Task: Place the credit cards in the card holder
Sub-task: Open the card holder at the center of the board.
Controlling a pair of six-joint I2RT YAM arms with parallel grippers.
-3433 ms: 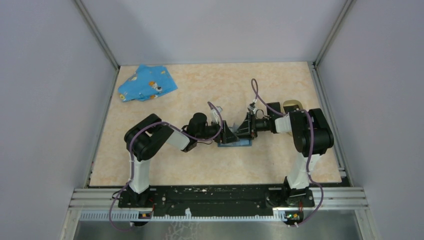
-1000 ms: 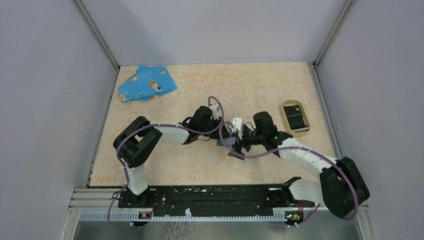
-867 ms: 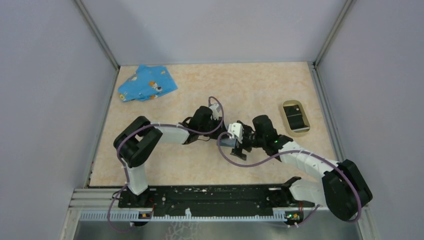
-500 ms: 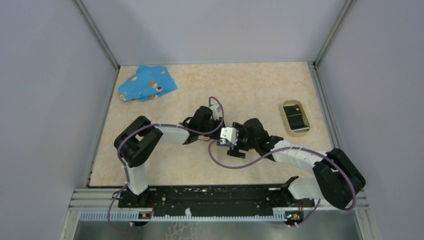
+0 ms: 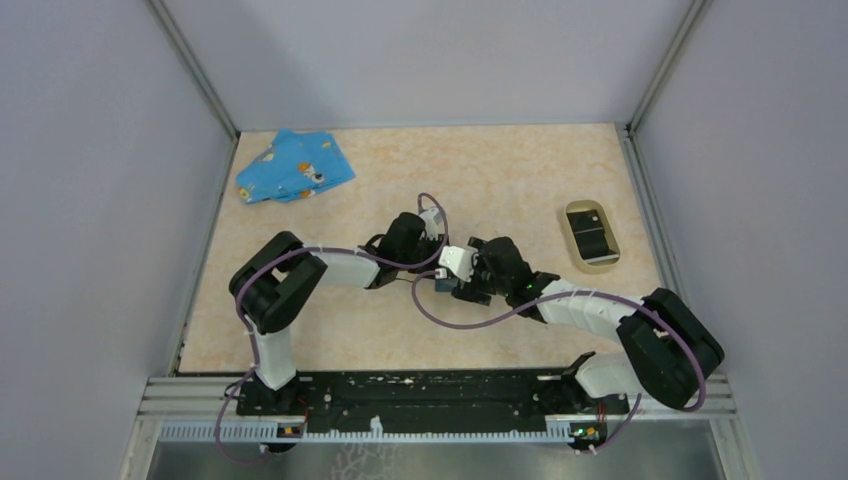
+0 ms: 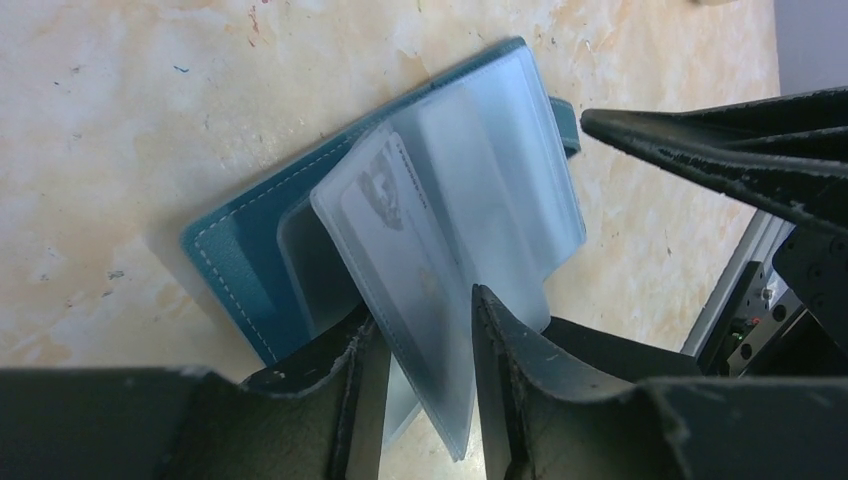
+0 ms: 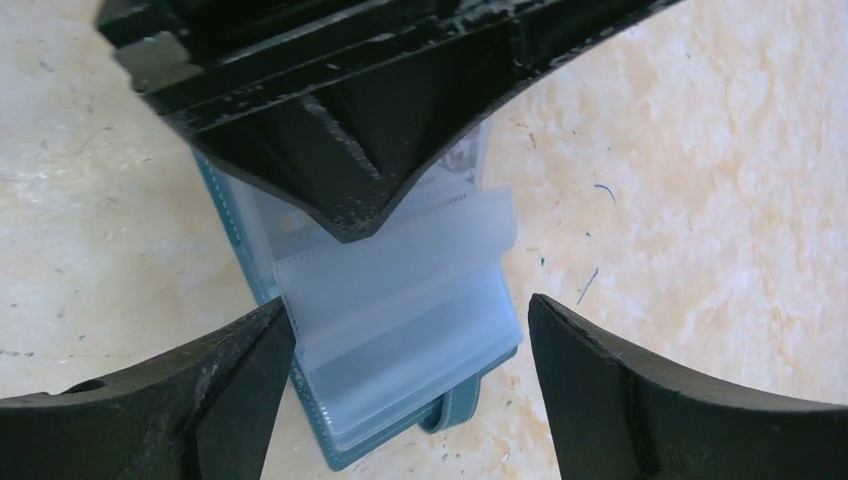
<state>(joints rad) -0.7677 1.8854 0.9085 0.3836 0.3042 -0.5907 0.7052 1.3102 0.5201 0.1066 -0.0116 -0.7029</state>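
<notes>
A blue card case (image 6: 235, 265) lies open on the table, its clear plastic sleeves (image 7: 400, 310) fanned out. One sleeve holding a credit card (image 6: 385, 205) stands up between the fingers of my left gripper (image 6: 422, 305), leaning against both, with the jaws part-way open and a gap showing. My right gripper (image 7: 410, 310) is wide open and straddles the lower sleeves from the other side; its left finger (image 7: 235, 360) touches their edge. The tan oval card holder (image 5: 597, 266) sits apart at the right of the table, far from both grippers.
A blue patterned cloth (image 5: 295, 167) lies crumpled at the back left corner. Grey walls close in the table on three sides. Both arms meet over the case (image 5: 441, 285) in the middle of the table.
My right arm has turned its gripper over the case and opened it wide, so that its jaws straddle the sleeves. The left arm and the raised sleeve have stayed where they were.
</notes>
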